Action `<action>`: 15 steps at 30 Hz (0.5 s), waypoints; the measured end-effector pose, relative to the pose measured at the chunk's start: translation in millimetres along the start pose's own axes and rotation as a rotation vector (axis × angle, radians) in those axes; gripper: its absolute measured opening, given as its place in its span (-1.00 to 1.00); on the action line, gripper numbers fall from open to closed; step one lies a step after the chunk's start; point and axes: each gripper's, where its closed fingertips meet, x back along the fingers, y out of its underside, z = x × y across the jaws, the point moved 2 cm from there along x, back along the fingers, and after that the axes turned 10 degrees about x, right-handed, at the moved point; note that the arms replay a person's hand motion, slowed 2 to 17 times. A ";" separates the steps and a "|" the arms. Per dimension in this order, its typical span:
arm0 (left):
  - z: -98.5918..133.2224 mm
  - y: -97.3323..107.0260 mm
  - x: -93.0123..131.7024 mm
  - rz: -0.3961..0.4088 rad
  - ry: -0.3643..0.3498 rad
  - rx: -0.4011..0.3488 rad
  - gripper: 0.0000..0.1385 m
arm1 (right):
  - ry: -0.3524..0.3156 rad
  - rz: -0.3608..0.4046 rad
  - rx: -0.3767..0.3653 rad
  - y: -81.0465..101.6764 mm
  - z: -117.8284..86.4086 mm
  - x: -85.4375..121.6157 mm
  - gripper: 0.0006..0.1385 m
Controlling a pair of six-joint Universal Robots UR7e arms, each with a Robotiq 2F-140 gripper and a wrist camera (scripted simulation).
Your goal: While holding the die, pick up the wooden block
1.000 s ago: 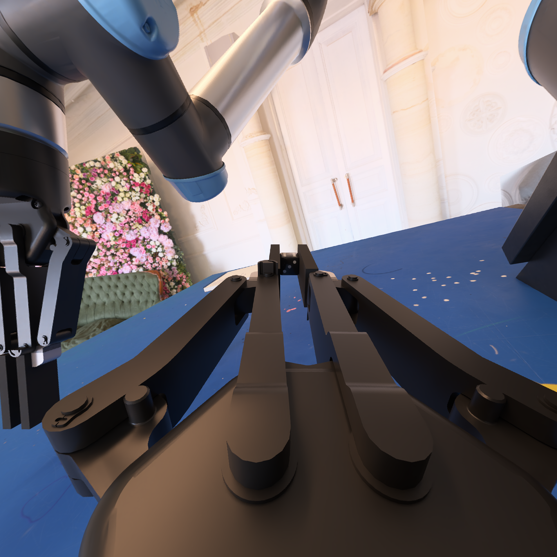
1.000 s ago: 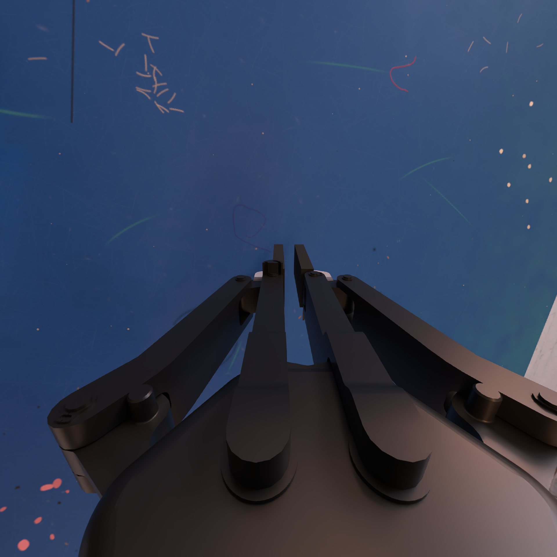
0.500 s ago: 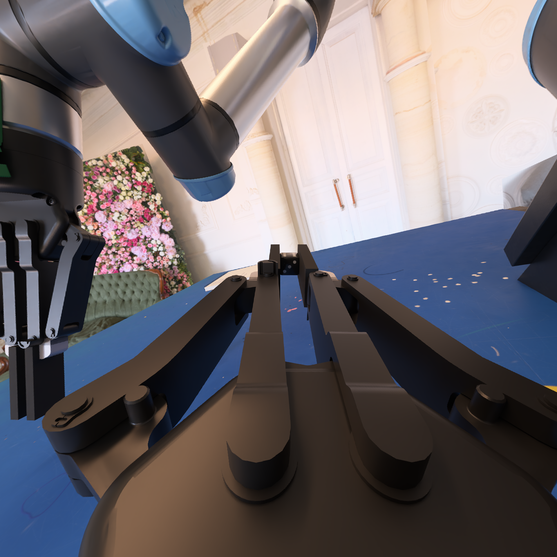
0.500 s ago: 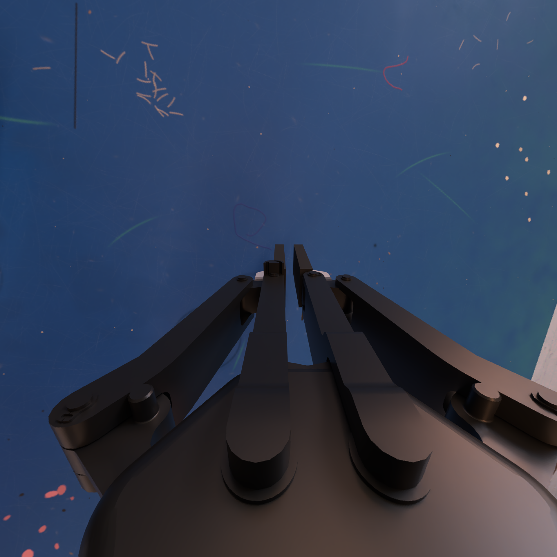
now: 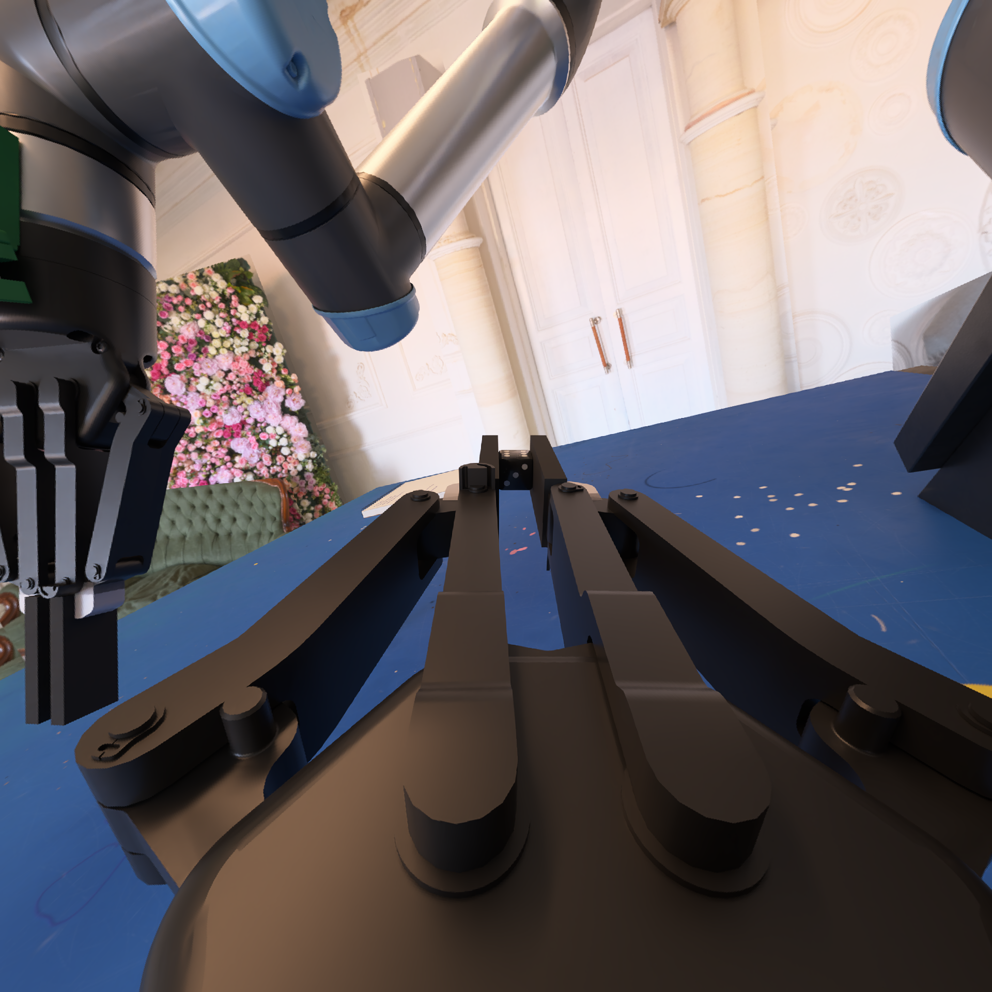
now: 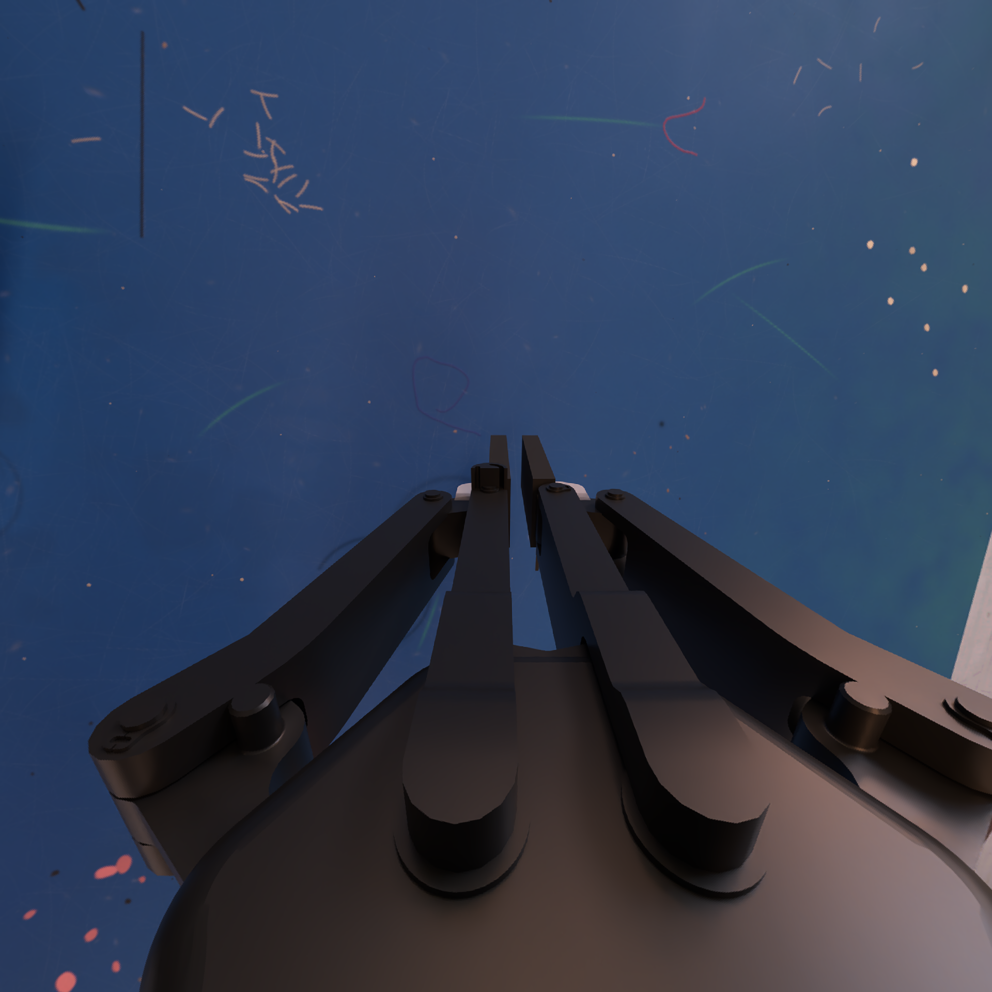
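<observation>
My left gripper (image 5: 514,448) is shut on a small black die (image 5: 515,472) with white pips and holds it above the blue table (image 5: 751,563). My right gripper (image 6: 515,445) points down at the table (image 6: 483,241). Its jaws are closed to a thin slit with nothing visible between them. It also shows at the left of the left wrist view (image 5: 70,698), hanging upright above the table with its fingers together. I see no wooden block in either view.
A flat white slab (image 5: 402,496) lies at the table's far edge, and a pale object (image 6: 974,617) cuts the right edge of the right wrist view. A dark stand (image 5: 955,418) is at the right. A yellow sliver (image 5: 979,690) shows behind my left gripper's linkage.
In the left wrist view the right gripper has shifted right and risen a little. In the right wrist view the table marks have slid slightly. The left gripper still holds the die.
</observation>
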 end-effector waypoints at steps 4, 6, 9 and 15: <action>0.2 0.2 0.0 -0.001 0.001 0.000 -0.77 | -0.013 0.003 0.002 2.9 -2.2 1.8 -0.90; 0.3 0.2 -0.1 -0.002 0.002 -0.001 -0.77 | -0.026 0.008 0.004 3.8 -4.8 2.5 -0.90; 0.7 0.4 -0.2 -0.003 0.003 -0.002 -0.77 | -0.062 0.023 0.017 3.6 -11.3 3.4 -0.89; 1.3 1.0 -0.5 -0.007 0.007 -0.002 -0.77 | -0.130 0.029 0.048 4.8 -25.0 4.8 -0.89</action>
